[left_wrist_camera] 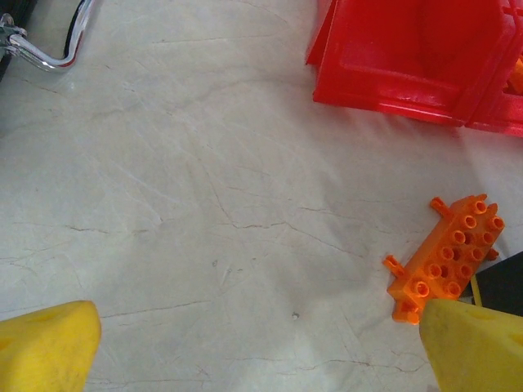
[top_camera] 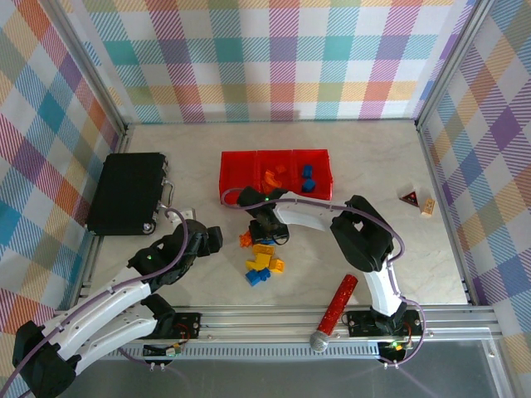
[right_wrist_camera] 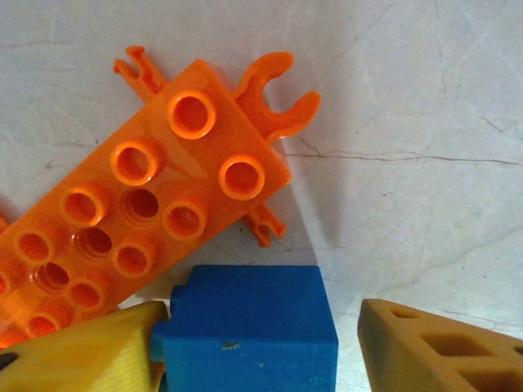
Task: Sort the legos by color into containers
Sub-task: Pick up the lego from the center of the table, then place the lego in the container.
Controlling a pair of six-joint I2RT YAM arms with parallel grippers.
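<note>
The blue brick [right_wrist_camera: 245,302] is light, hard and smooth, so it may slip. It lies in the middle of the table [top_camera: 373,157], in front of the red bins [top_camera: 236,170], just beside an orange brick [right_wrist_camera: 147,220]. The right gripper [right_wrist_camera: 260,351] sits around its studded side and the side opposite, not squeezing yet. The left gripper [left_wrist_camera: 261,351] is wide open and empty.

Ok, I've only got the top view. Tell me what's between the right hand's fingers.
Observer: A blue brick sits between the right hand's fingers.
Operator: Say whether it's gripped.
Observer: Not yet; one finger touches it, the other stands off with a gap.
Operator: Now the left hand.
Observer: The left hand is open over bare table, an orange brick beside one finger.
</note>
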